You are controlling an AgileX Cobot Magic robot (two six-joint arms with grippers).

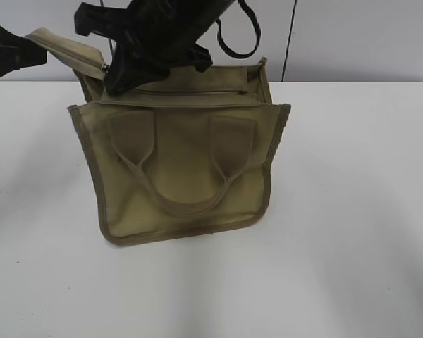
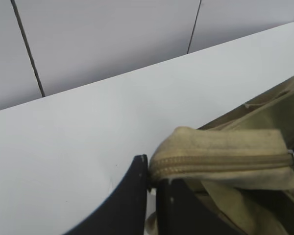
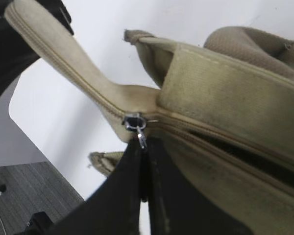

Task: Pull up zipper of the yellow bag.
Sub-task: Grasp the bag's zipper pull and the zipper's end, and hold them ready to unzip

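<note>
The yellow bag (image 1: 183,162) stands on the white table, handles facing me. The zipper (image 1: 190,91) runs along its top panel, and its tail strip (image 1: 67,49) sticks out to the upper left. My left gripper (image 1: 21,48) is shut on the end of that strip, which also shows in the left wrist view (image 2: 215,156) between the left fingers (image 2: 151,169). My right gripper (image 1: 113,83) reaches down from above at the zipper's left end. In the right wrist view its fingers (image 3: 143,147) are shut on the silver pull tab (image 3: 138,132). Beyond the slider the zipper gapes open (image 3: 235,147).
The white table (image 1: 352,232) spreads around the bag. A grey panelled wall (image 1: 366,35) stands close behind it. The right arm (image 1: 162,28) and a black cable loop (image 1: 243,42) hang over the bag's top. The table's edge and dark floor (image 3: 34,191) show in the right wrist view.
</note>
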